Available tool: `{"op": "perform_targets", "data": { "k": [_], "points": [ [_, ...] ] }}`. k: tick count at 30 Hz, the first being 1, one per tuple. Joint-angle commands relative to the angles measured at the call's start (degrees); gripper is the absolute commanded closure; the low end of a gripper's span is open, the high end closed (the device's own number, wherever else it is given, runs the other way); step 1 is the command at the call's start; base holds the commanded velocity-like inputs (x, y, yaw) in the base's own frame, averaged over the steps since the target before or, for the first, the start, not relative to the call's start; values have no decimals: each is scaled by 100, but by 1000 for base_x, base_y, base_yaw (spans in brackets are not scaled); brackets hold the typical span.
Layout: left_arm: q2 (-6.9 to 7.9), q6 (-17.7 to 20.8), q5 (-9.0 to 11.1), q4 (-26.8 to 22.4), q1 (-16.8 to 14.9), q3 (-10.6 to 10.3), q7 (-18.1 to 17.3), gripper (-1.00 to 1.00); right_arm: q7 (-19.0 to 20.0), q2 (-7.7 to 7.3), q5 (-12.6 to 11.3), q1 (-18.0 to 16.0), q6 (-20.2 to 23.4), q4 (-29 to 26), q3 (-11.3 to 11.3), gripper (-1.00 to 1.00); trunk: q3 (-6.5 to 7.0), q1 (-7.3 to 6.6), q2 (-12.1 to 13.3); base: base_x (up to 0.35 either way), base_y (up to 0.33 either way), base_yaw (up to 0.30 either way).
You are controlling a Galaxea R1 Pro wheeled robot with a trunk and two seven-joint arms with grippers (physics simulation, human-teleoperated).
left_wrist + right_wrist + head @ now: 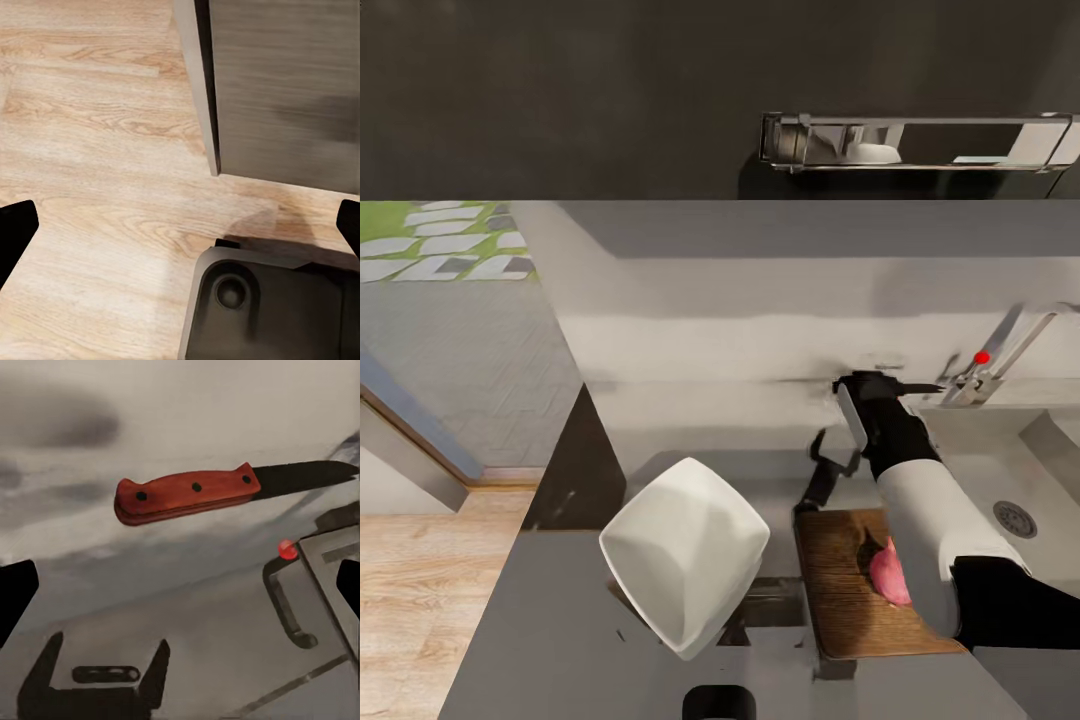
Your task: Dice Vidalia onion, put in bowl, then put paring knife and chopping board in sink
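With the onion [888, 575] resting on the board [840, 600] (whole, ready for dicing), the right gripper [180, 589] faces the knife [187, 495] beside the faucet [1000, 360], jaws wide apart and clear of the handle, apparently aligning for a grasp.

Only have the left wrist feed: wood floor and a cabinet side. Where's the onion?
Observer: In the head view, the Vidalia onion lies on the chopping board, right beside the right forearm.
Operator: Knife?
Observer: The paring knife is just ahead of the right gripper. The fingers are wide apart and nothing is clamped.
Operator: Bowl?
Observer: The bowl sits on the countertop, left of the board and apart from it.
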Motion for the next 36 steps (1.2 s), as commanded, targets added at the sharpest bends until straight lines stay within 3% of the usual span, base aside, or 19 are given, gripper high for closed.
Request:
{"op": "perform_targets", "data": {
  "k": [1, 5, 7, 8, 12, 18, 21, 24, 27, 36],
  "points": [
    [7, -17, 56, -4, 1, -29, 25, -100, 40, -24, 31, -67, 92, 88, -20, -100, -9, 3, -10, 0, 0, 0],
    [6, -17, 54, 44, 1, -29, 26, -100, 93, -105, -50, -662, 266, 725, -33, -100, -9, 3, -10, 0, 0, 0],
    [6, -17, 51, 51, 0, -29, 27, -100, 99, -143, -289, -941, 288, 979, -34, -100, -9, 3, -10, 0, 0, 0],
    [6, -17, 52, 53, 0, -29, 26, -100, 101, -182, -533, -1104, 296, 1133, -33, -100, -9, 3, -10, 0, 0, 0],
    [6, -18, 51, 57, -2, -29, 26, -100, 102, -336, -1033, -1376, 308, 1421, -28, -100, -9, 3, -10, 0, 0, 0],
    [6, -17, 53, 57, -1, -29, 25, -100, 103, -514, -1219, -1736, 306, 1874, -34, -100, -9, 3, -10, 0, 0, 0],
    [6, -17, 50, 57, 1, -29, 25, -100, 97, -604, -1581, -1835, 280, 1966, -34, -100, -9, 3, -10, 0, 0, 0],
    [6, -17, 53, 58, 2, -29, 25, -100, 65, -651, -2130, -1871, 231, 1999, -27, -100, -9, 3, -10, 0, 0, 0],
    [6, -17, 51, 58, 1, -29, 25, -100, 49, -681, -2303, -1879, 132, 2006, -19, -100, -9, 3, -10, 0, 0, 0],
    [6, -17, 54, 58, 2, -29, 25, -100, 15, -702, -2380, -1876, -51, 2008, 2, -100, -9, 3, -10, 0, 0, 0]
  ]
}}
